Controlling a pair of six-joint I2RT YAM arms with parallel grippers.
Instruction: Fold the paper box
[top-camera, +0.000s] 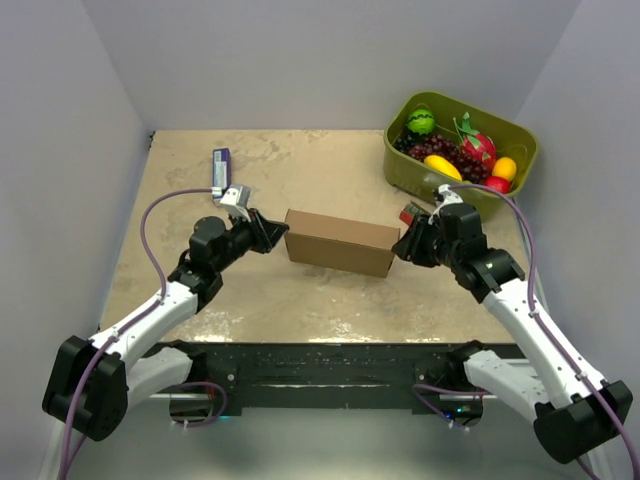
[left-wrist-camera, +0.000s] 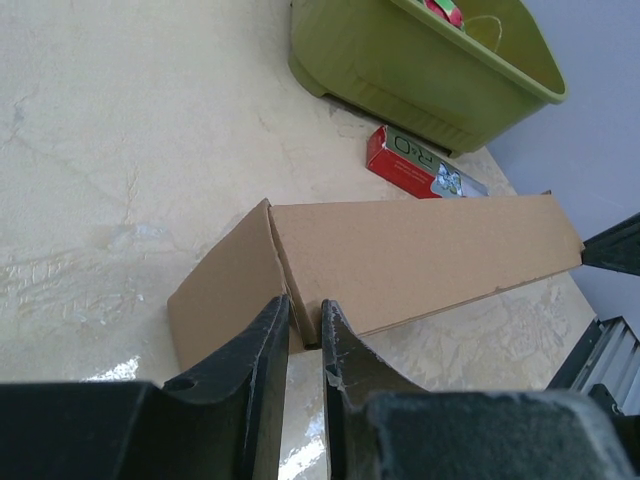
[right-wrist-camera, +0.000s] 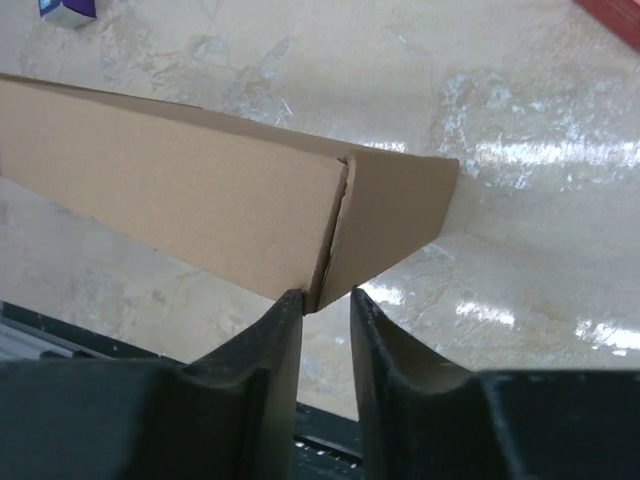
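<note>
L tool (left-wrist-camera: 304, 322) is pinching paper box (top-camera: 338, 242) at its left-end corner, jaws narrow. R tool (right-wrist-camera: 326, 303) is straddling its right-end corner, jaws slightly apart; can't tell if gripping.

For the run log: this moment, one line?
paper box: closed | left fingers: pinching one end corner | right fingers: at other end corner, grip unclear

The paper box (top-camera: 340, 242) is seen in plain brown. The table (top-camera: 300, 170) is marbled in beige. The bin (top-camera: 524, 132) is coloured olive green, a small carton (left-wrist-camera: 405, 160) red, and a cable (top-camera: 144, 235) purple.
</note>
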